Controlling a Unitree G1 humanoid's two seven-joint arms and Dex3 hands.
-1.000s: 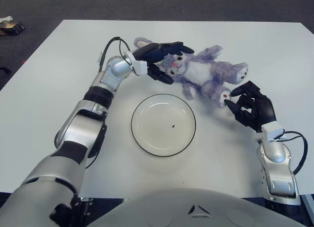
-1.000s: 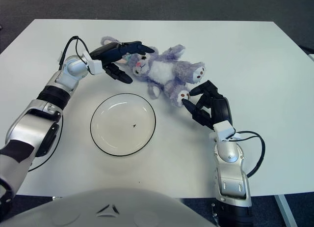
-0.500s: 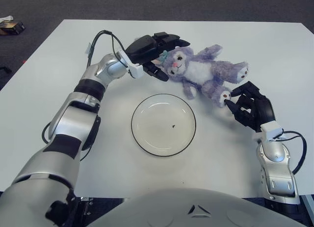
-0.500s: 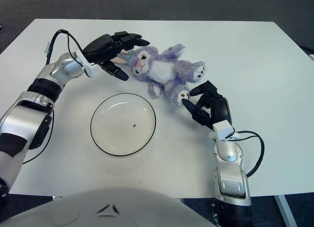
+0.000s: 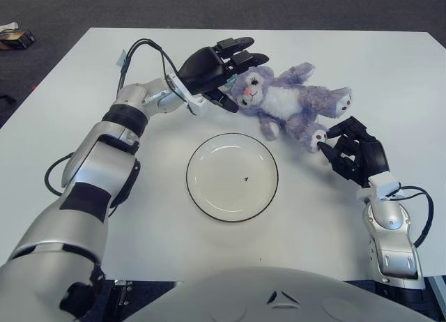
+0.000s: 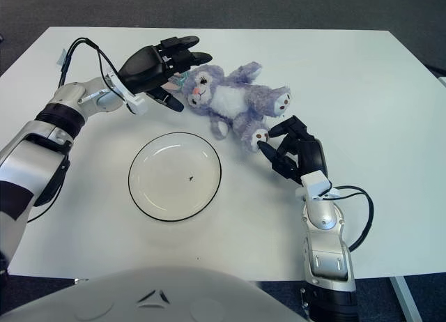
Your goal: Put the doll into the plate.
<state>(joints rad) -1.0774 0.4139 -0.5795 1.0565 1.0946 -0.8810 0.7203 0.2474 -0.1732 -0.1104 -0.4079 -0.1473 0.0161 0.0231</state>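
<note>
The left hand's [image 5: 212,70] dark fingers [image 5: 240,50] are spread wide, fanned out beside the head of the purple plush doll [image 5: 289,99] on its left side; the lower finger reaches under the head near the cheek, but whether any fingertip presses the fur cannot be told, and nothing is gripped. The right hand's [image 5: 357,155] fingers [image 5: 336,149] are loosely curled and parted, their tips right at the doll's lower foot with its white sole, closing on nothing. The doll lies on its back on the white table [image 5: 83,155], head toward the left hand, legs toward the right hand, its body slanting across the far side of the table. It is outside the clear glass plate [image 5: 232,176], which sits nearer the robot, just in front of the doll and between the two arms, with only a small dark speck at its centre. A black cable [image 5: 143,47] loops above the left wrist.
</note>
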